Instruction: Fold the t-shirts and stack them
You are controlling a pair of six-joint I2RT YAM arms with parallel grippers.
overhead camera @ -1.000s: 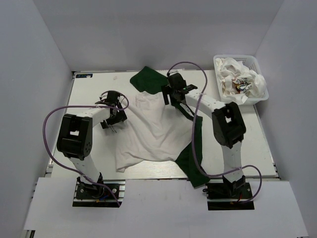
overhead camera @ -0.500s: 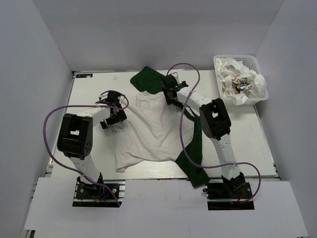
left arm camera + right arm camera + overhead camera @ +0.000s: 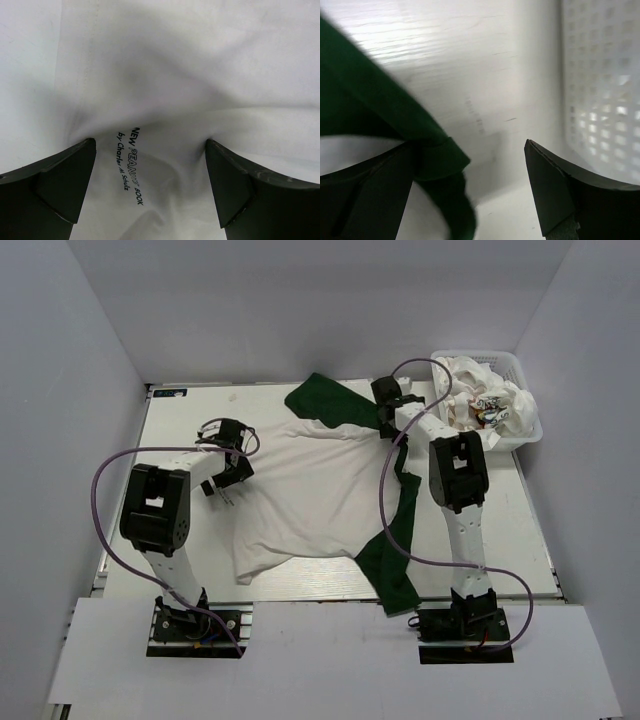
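— Top external, left to right. Count first?
— Two arms, two purple cables point(image 3: 100, 502), one white t-shirt point(image 3: 310, 495) spread on the table point(image 3: 190, 540) with two dark green sleeves, one white lattice basket point(image 3: 507, 359) at the far right.
— Left side?
— Left gripper point(image 3: 228, 462) low over the t-shirt's left edge, arm folded at the elbow and turned inward. Fingers wide apart, clamped on nothing. In the left wrist view, only creased white cloth and black printed text point(image 3: 131, 167) between them: "by Charles M. Schulz" legible, the line beside it partly lost in a crease.
— Middle?
— Far sleeve point(image 3: 335, 405) pointing toward the back edge. Near sleeve point(image 3: 392, 560) trailing toward the front edge, partly hidden behind the right arm.
— Right side?
— Right gripper point(image 3: 390, 405) at the far sleeve's right end, just beside the basket, arm reaching far forward with the forearm angled inward. Fingers spread wide as well, gripping nothing. In the right wrist view, the sleeve's hem close by one finger, bare table across the rest of the gap. Blurred there, and both fingers cut off by the bottom edge.
— In the basket?
— Crumpled t-shirts point(image 3: 480, 395), white with small colourful prints; too bunched to count.
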